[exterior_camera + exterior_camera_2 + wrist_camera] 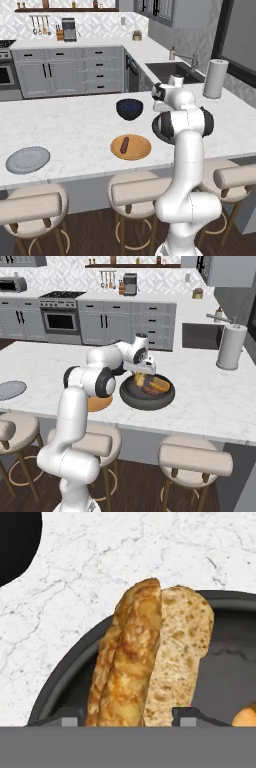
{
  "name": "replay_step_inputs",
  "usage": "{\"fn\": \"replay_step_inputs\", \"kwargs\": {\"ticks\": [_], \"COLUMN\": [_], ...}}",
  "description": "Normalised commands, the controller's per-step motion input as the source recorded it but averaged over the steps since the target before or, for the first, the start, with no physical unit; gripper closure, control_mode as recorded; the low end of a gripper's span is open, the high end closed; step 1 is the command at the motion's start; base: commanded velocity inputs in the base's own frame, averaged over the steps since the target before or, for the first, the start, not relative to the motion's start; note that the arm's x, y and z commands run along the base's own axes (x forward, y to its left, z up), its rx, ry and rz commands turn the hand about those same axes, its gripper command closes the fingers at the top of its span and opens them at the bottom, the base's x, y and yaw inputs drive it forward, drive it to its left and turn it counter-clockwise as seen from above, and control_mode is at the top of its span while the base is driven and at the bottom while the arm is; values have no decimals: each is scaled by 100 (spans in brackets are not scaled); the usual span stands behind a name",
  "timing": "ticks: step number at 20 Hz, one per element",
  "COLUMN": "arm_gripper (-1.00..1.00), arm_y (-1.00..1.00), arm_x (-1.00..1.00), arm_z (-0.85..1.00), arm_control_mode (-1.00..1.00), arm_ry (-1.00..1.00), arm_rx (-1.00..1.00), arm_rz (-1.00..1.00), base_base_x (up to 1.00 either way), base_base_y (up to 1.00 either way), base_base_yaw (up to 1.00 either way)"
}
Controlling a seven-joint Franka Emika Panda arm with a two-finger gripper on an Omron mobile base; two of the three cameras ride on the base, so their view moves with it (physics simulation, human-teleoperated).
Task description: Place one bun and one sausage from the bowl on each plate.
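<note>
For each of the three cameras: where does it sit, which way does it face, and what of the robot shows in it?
Left base view: behind the arm to its left, looking forward and down at the orange plate holding a sausage; arm at lower right.
Right base view: behind-right; arm at lower left, claw over the dark bowl.
Hand view: on the hand, looking along the fingertips gripping a bun.
Both base views share the grey plate.

Grey cabinets (65, 70), marble counter (70, 130), round stools (35, 205), dark wood floor (140, 486).
</note>
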Motion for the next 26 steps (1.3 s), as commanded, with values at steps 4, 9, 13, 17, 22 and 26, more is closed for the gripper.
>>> {"fn": "replay_step_inputs", "kwargs": {"ticks": [4,9,13,17,22,26], "arm_gripper": [100,100,100,100,100,100], "arm_y": [30,68,93,68,72,66], "arm_x": [-2,-14,-28,-97,-83,-28], "arm_z": [25,46,25,-1,-61,-33], "arm_control_mode": [-100,-100,-100,-100,-100,-100], "arm_ry": [10,11,2,-9,-13,-4], "arm_rx": [-8,-12,4,7,21,5], "arm_rz": [0,4,-17,-16,-12,-6], "base_base_x": [0,0,0,0,0,0], "base_base_y": [0,0,0,0,0,0], "base_base_yaw": [0,0,0,0,0,0]}}
